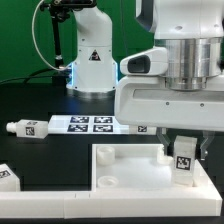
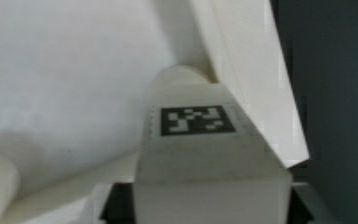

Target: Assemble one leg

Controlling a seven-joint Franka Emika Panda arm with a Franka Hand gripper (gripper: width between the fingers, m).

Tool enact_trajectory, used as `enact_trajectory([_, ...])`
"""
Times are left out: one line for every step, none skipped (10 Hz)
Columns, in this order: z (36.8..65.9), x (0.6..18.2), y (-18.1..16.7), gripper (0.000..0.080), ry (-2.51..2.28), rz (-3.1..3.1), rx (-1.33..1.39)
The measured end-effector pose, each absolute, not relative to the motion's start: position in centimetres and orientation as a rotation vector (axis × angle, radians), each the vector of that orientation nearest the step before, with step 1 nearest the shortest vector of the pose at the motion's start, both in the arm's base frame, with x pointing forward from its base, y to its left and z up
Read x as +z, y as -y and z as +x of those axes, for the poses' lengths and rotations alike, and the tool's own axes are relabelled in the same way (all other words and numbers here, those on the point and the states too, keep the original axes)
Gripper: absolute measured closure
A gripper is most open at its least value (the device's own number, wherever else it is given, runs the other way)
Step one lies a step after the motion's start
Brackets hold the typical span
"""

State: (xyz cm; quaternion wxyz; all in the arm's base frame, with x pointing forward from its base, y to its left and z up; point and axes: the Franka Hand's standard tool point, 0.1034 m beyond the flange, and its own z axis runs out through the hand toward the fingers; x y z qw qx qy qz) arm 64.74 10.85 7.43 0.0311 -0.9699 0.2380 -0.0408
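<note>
Starting at the exterior view's left, we've got a short chunky white plastic peg [image 1: 22,127] lying on its side on the black bench [image 1: 40,148], with a black-and-white tag facing the camera. Another small white tagged part [image 1: 6,175] pokes in at the left edge lower down, cut off by the frame so we can't say much about it.

Moving right, the thin flat white marker board [image 1: 88,123] lies flat on the bench with several square tags showing, just beyond the spare peg. Behind it stands the white base of the robot arm [image 1: 92,58] with a triangle sticker on it.

In front sits the large white square panel [image 1: 120,170], with a round corner hole showing near its left end.

At the right, the tool [image 1: 183,150] hangs over the panel's far right part, clenched on the leg [image 1: 184,163], a chunky white peg held upright with its tag toward the camera. Its lower end is at the panel surface, though we can't tell if it's actually seated in anything.

In the wrist view the leg [image 2: 201,150] fills the middle, tag [image 2: 197,120] clearly readable, dark fingers [image 2: 117,203] hugging its sides, with the white panel [image 2: 69,80] behind it.
</note>
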Motion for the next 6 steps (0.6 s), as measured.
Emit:
enact_trajectory([64.69, 7.38, -10.68, 0.0515, -0.971, -2.918, -0.117])
enact_trajectory([64.67, 7.35, -10.52, 0.0515, -1.192, -2.825, -0.104])
enact_trajectory([64.61, 7.3, -10.38, 0.0515, -1.411, -2.713, -0.089])
enact_trajectory([64.48, 7.25, -10.33, 0.0514, -1.675, -2.555, -0.078])
enact_trajectory([64.34, 7.21, -10.22, 0.0514, -1.951, -2.344, -0.056])
enact_trajectory([64.22, 7.21, -10.27, 0.0514, -2.077, -2.234, -0.057])
